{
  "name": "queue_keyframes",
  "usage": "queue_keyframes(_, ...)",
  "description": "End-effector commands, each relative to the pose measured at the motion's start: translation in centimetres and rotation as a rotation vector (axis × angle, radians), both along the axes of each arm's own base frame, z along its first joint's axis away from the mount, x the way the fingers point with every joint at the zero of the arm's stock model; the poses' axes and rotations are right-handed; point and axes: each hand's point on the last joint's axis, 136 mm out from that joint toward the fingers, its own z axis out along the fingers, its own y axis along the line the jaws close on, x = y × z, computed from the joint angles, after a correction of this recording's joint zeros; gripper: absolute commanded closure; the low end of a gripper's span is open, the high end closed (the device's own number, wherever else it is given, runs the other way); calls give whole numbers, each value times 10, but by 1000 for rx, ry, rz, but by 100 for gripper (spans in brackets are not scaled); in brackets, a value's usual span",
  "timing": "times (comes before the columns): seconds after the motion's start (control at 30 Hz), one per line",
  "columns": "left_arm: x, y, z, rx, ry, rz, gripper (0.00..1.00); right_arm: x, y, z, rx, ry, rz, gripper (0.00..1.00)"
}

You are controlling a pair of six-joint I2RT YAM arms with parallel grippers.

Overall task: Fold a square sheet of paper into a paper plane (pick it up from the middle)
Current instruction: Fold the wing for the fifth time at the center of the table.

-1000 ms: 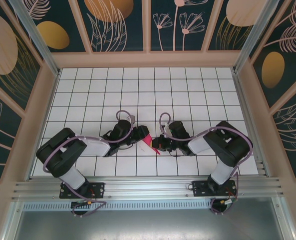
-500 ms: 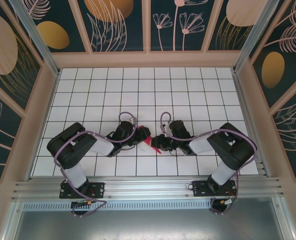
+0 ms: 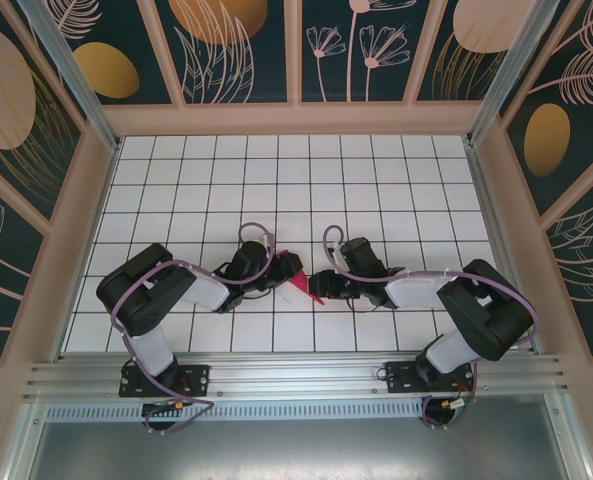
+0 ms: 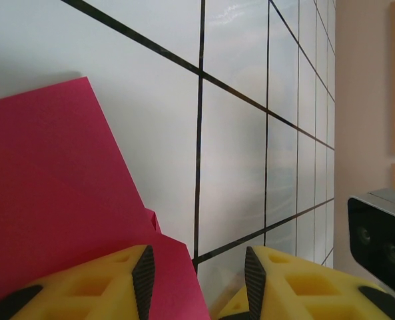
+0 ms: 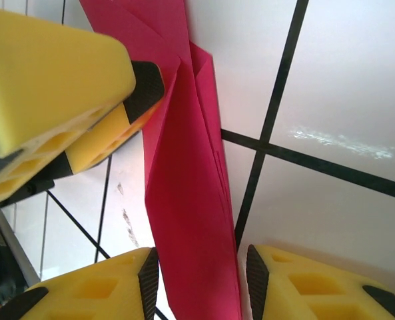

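**Paper-plane fold, part-way.** The paper (image 3: 304, 286) is magenta and already creased into a narrow, layered wedge. It lies on the tiled desk (image 3: 376, 180) near the front centre, between the two arms, with its tip toward the near right.

**Left gripper** (image 3: 287, 268): at the wide end of the paper. In the left wrist view its jaws stand apart, with bare tile in the gap and a corner of the paper running in beside one finger (image 4: 84, 287). Whether that pad presses the paper cannot be told.

**Right gripper** (image 5: 198, 283): jaws apart, straddling the folded strip toward its narrow end, with the pads not closed on it.

**Handling, as judged:** the paper is very light and thin. It is limp across its flat faces and stiffer along the stacked creases. On the glossy tiles it is probably slick, so it likely slides or springs open if nudged. The best hold is probably a gentle pinch across the layered central spine, where the folds lend stiffness. Loose flaps would crumple or tear.
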Motion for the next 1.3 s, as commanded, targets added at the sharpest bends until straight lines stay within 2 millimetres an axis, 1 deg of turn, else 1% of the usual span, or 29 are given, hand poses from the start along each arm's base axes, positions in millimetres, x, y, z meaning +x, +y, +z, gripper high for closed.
queue_keyframes(0.0, 6, -3, 1, -5, -10, -4, 57, 1, 1, 1, -36, -37, 54, 59)
queue_keyframes(0.17, 6, -4, 0, -2, -5, -8, 57, -2, 5, 1, -8, -19, 69, 60)
queue_keyframes(0.3, 6, -4, 0, 1, -2, -11, 57, -2, 4, -4, -23, -7, 65, 67)
queue_keyframes(0.5, 5, -4, -1, 5, -2, -16, 57, -5, 1, -14, -30, 32, 55, 82)
queue_keyframes(0.63, 6, -4, 0, 5, -2, -18, 57, -8, 2, -15, -1, 58, 47, 86)
queue_keyframes(0.73, 6, -5, 1, 6, -3, -24, 57, -7, -1, -17, -5, 68, 28, 86)
queue_keyframes(0.83, 7, -5, 2, 11, -5, -30, 57, -6, 1, -14, 13, 68, 28, 88)
queue_keyframes(0.87, 7, -6, 2, 12, -6, -34, 57, -5, 2, -11, 21, 63, 36, 86)
queue_keyframes(0.93, 8, -7, 3, 17, -7, -38, 57, -4, 3, -7, 26, 47, 48, 77)
queue_keyframes(1.0, 8, -6, 3, 18, -8, -34, 57, -2, 3, 1, 25, 5, 61, 72)
queue_keyframes(1.03, 8, -5, 2, 22, -6, -32, 57, -1, 2, 3, 16, -14, 66, 71)
queue_keyframes(1.1, 8, -5, 2, 24, -5, -31, 57, 3, -3, 6, -21, -61, 67, 64)
queue_keyframes(1.17, 9, -5, 2, 24, -3, -30, 57, 4, -7, 7, -53, -93, 80, 62)
queue_keyframes(1.27, 9, -6, 2, 25, -2, -33, 57, 4, -11, 2, -96, -105, 99, 61)
